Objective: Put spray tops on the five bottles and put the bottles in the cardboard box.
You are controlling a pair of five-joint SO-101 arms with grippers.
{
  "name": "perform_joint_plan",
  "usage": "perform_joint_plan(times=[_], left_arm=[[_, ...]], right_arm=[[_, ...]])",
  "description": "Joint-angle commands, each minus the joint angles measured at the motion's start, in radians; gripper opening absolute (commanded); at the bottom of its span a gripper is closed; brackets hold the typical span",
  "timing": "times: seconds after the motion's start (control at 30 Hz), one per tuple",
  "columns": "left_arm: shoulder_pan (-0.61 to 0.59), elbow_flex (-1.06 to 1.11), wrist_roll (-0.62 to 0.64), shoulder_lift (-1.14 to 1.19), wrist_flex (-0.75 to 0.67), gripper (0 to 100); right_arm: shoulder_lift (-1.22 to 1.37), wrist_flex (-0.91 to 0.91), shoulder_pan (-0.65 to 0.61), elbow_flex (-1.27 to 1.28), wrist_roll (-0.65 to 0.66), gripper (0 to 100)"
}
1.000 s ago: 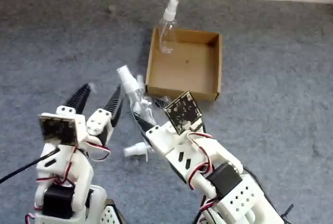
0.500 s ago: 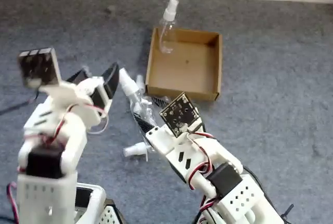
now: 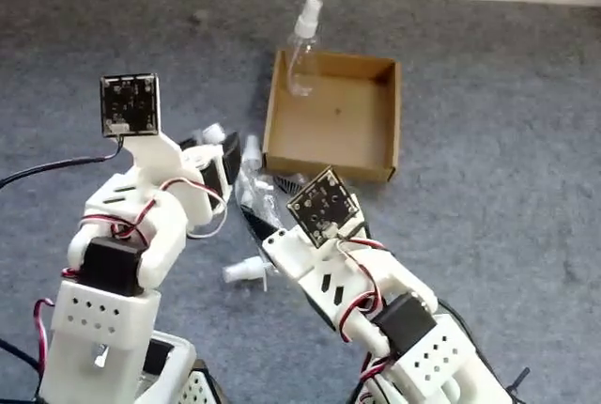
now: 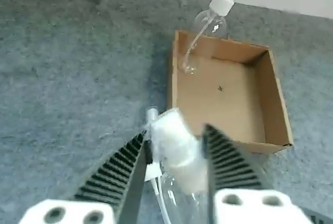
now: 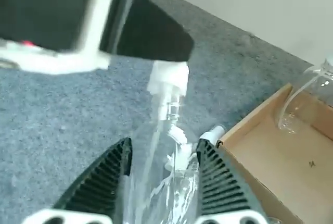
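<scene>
Bottle [image 5: 161, 182] is clamped in right fingers [image 5: 104, 174] beside cardboard box [image 3: 343, 127]; left fingers [image 4: 117, 169] were swung in, now grasping spray top [image 4: 179, 153]: capping underway.

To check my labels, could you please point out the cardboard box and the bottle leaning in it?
cardboard box [image 3: 349, 132]: high view, bare floor of the box.
leaning bottle [image 3: 300, 64]: high view, clear body below the spray top.

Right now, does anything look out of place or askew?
One bottle sits only partly in the box: it rests tilted against the back wall, spray head poking past the rim. A loose spray top lies on the carpet.
</scene>
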Motion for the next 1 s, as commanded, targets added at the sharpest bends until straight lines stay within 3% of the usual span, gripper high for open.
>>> perform_joint_plan(times=[0.0, 0.37, 0.57, 0.77, 0.87, 0.97], left_arm=[[0.036, 0.016, -0.006, 0.001, -0.049, 0], [0.111, 0.018, -0.006, -0.018, -0.044, 1], [0.09, 0.036, -0.054, -0.254, -0.026, 1], [-0.082, 0.15, -0.075, -0.455, -0.005, 1], [-0.111, 0.202, -0.077, -0.455, -0.031, 1], [-0.114, 0.252, -0.078, -0.455, -0.091, 1]], right_arm=[[-0.013, -0.024, 0.005, -0.012, 0.008, 0.3], [-0.008, -0.025, 0.005, -0.012, 0.008, 0.3], [-0.015, -0.019, 0.027, -0.012, 0.012, 0.3], [-0.015, 0.013, 0.269, -0.021, 0.014, 0.3], [-0.015, 0.087, 0.421, -0.058, 0.021, 0.3], [-0.008, 0.17, 0.619, -0.125, 0.109, 0.3]])
